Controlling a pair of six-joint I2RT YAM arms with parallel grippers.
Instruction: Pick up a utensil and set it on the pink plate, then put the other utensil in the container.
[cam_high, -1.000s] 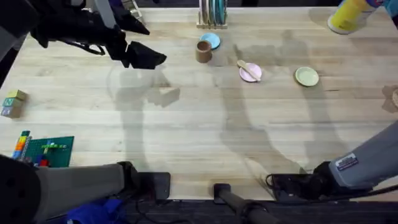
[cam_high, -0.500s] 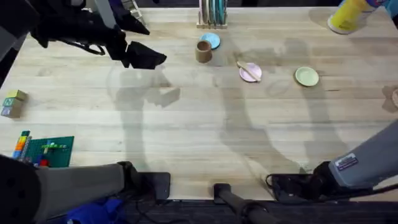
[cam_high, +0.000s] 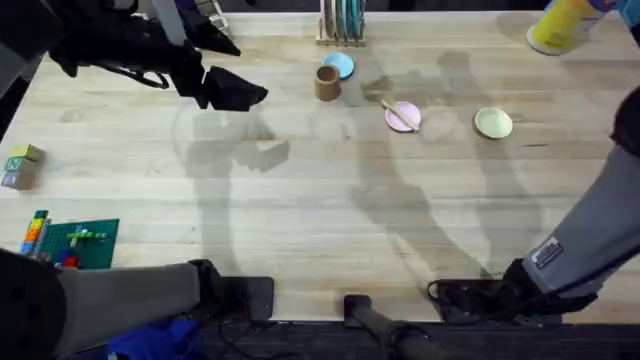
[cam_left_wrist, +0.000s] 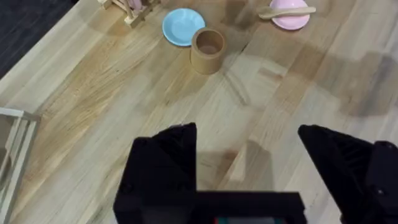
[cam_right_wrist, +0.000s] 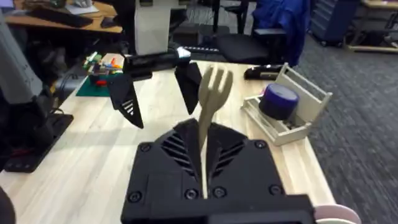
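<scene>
**Left end effector** (cam_left_wrist: 247, 129): its black fingers are held apart, with nothing between them, above the pale wooden surface (cam_high: 300, 200).

**Container:** the small brown cylindrical cup (cam_left_wrist: 207, 50) stands upright ahead of the left end effector and a little apart from it. Its interior is seen to be empty. A light blue round plate (cam_left_wrist: 183, 26) lies just beyond the cup, almost touching it, with nothing on it.

**Pink plate:** the small pale pink round plate (cam_high: 403, 116) lies farther from the left end effector, beyond the cup. The slim plain wooden utensil (cam_high: 394, 109) is laid slantwise across it, one end overhanging the rim. The first step is judged complete.

**Right end effector** (cam_right_wrist: 204, 183): it is clamped on the handle of the pale wooden fork (cam_right_wrist: 208, 109). The fork's long axis runs straight out in line with the fingers, tines away from the end effector.

**Governing relation:** the left end effector is judged the nearer to the cup, yet the fork is carried by the right arm (cam_high: 600, 220), which rises well apart from the cup. A carry toward the left end effector's side, followed by a tines-down or handle-down release over the cup's mouth, is judged necessary.
</scene>
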